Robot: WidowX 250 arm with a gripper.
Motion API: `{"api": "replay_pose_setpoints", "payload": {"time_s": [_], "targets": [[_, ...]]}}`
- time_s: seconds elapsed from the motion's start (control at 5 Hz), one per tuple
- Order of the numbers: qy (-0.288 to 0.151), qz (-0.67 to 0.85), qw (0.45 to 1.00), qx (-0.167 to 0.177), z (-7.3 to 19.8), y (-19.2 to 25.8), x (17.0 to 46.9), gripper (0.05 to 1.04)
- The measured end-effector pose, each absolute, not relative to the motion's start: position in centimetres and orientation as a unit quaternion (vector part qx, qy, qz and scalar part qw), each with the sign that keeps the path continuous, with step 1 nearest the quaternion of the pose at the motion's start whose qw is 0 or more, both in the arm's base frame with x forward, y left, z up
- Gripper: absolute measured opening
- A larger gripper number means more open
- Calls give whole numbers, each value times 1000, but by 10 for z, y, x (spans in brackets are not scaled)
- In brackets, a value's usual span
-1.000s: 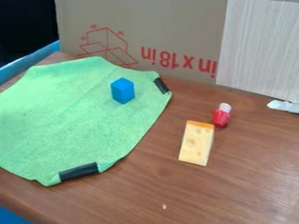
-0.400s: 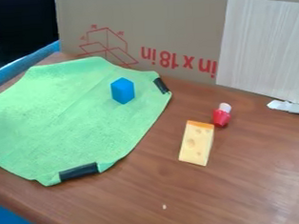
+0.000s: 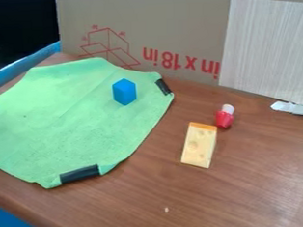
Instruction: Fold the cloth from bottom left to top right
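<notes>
Must cross the green fabric cloth [image 3: 64, 125], laid out at left on the brown wooden table [image 3: 249, 187], diagonally toward the blue angular block [image 3: 124, 93]. Cannot tell black claw's bearing from it, nor whether spread or pinching.

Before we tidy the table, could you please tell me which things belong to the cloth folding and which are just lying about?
For the job:
- green cloth

Just lying about:
- blue block, on the cloth
- cheese
- red and white toy
- cardboard
- pale board
</notes>
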State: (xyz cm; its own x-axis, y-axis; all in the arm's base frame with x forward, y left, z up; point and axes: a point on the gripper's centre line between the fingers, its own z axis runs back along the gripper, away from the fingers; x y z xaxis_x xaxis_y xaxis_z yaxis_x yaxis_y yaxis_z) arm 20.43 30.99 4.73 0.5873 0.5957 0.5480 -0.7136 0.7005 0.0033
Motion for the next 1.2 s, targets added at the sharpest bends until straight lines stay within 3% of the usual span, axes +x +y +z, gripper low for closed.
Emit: {"api": "replay_pose_setpoints", "payload": {"time_s": [0.4, 0.6, 0.8, 1.0, 1.2], "targets": [[-266, 369, 884, 107, 47, 307, 208, 182], [-266, 370, 886, 84, 57, 298, 210, 72], [-284, 371, 880, 82, 81, 288, 221, 55], [-281, 379, 880, 59, 97, 264, 243, 54], [-278, 387, 878, 46, 117, 233, 280, 54]]}}
